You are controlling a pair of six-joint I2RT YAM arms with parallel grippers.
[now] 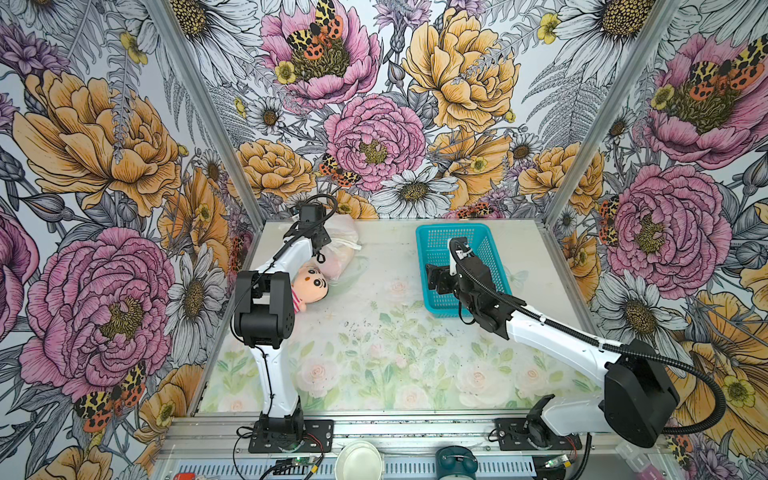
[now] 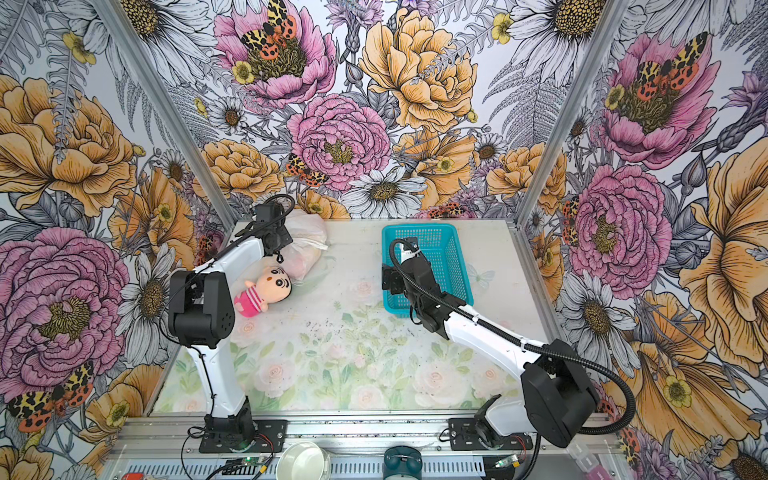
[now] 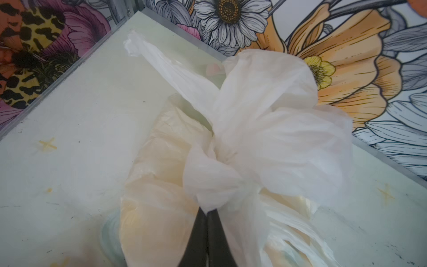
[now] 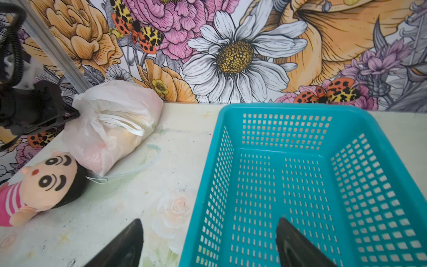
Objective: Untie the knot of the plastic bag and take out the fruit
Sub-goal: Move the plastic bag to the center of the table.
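The plastic bag (image 4: 111,129) lies in the far left corner of the desk (image 1: 395,332), thin, limp, likely slippery. The left gripper (image 3: 207,211) is pinched shut on its knot (image 3: 215,175), the sensible hold; the right gripper (image 4: 209,219) gapes empty over the rim of the basket (image 4: 288,107).

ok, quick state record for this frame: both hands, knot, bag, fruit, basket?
left hand: shut, pinching the knot
right hand: open, holds nothing, over the edge of the basket
knot: tied
plastic bag: lying in the far left corner of the table, next to the doll
fruit: inside the bag, only pale yellow shapes show through
basket: teal, far right, nothing seen in it
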